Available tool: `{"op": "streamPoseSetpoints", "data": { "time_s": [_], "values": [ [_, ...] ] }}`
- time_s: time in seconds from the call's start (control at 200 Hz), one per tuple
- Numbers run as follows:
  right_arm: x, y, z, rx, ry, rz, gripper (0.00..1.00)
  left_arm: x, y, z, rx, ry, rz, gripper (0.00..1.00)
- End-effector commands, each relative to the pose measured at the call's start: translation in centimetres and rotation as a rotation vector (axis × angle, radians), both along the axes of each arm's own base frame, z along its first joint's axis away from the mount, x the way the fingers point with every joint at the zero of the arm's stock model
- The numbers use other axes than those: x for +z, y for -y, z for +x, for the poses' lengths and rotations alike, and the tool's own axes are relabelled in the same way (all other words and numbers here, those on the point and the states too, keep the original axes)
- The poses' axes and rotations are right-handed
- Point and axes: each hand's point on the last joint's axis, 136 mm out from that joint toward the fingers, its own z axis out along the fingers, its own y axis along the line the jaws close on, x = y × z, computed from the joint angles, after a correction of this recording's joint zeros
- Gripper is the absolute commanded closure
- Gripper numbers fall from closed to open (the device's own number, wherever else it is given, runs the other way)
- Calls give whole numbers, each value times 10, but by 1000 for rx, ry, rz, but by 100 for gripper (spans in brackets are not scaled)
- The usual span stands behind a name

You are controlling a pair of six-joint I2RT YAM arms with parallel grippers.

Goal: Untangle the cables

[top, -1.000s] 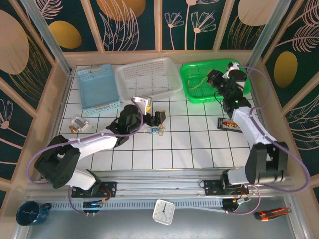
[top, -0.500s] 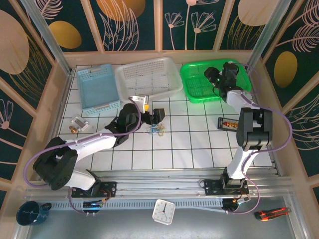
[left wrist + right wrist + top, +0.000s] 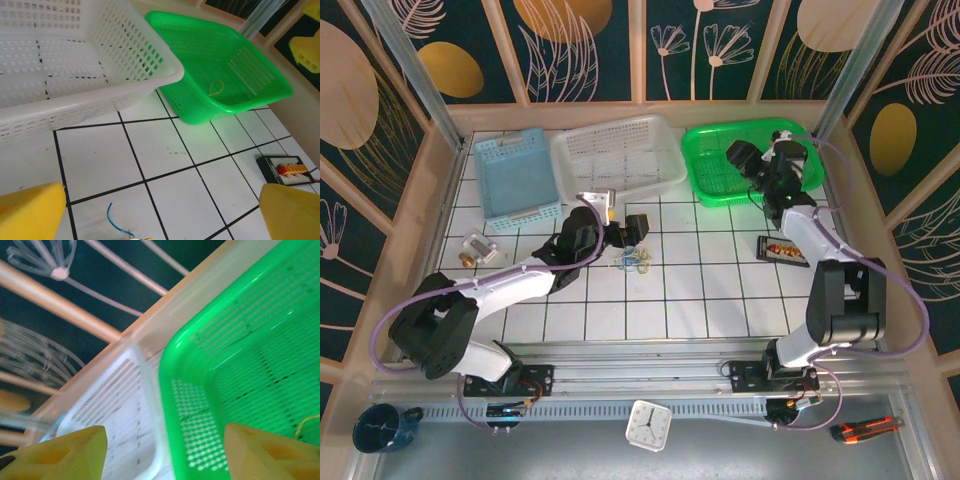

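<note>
Near the middle of the counter (image 3: 720, 300), a small clump of the cables (image 3: 635, 261) lies loose on the tiles, blue and pale strands curled over one another. One yellowish-tan wire (image 3: 216, 88) lies alone in the green basket (image 3: 200, 116) at the far right corner, so I judge one strand sorted and the rest yet to be parted. The left end effector (image 3: 623, 226) hangs well above and a little beyond the clump, jaws wide with nothing between them; a blue loop (image 3: 116, 222) shows below its pads. The right end effector (image 3: 162, 450) is over the green basket, jaws well apart and empty. The wires look very thin, springy and light, likely to snag and drag one another when one is lifted.
</note>
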Motion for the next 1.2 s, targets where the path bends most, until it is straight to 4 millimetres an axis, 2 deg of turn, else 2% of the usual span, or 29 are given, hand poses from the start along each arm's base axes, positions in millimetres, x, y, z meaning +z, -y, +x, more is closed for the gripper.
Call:
{"op": "streamPoseSetpoints", "data": {
  "time_s": [0.0,0.145,0.37,0.636,0.746,0.946,1.036,1.191],
  "values": [
    [5,-42,-26,116,30,-28,37,-3,-5,2,41,-8,1,1],
    [-14,-89,-62,223,-7,-83,38,-6,-19,-1,90,-11,7,1],
    [-57,-152,-114,396,-83,-171,40,-14,-45,-5,192,-96,8,1],
    [-101,-201,-158,508,-171,-231,47,-14,-79,-12,255,-191,-174,1],
    [-118,-213,-168,536,-206,-259,56,-11,-83,-14,248,-191,-221,1],
    [-132,-216,-166,523,-231,-299,67,-11,-75,-13,205,-195,-209,1],
    [-136,-214,-164,514,-239,-321,68,-15,-72,-12,191,-200,-202,1],
    [-145,-199,-158,481,-259,-337,68,-21,-67,-9,177,-212,-190,1]
  ]
}}
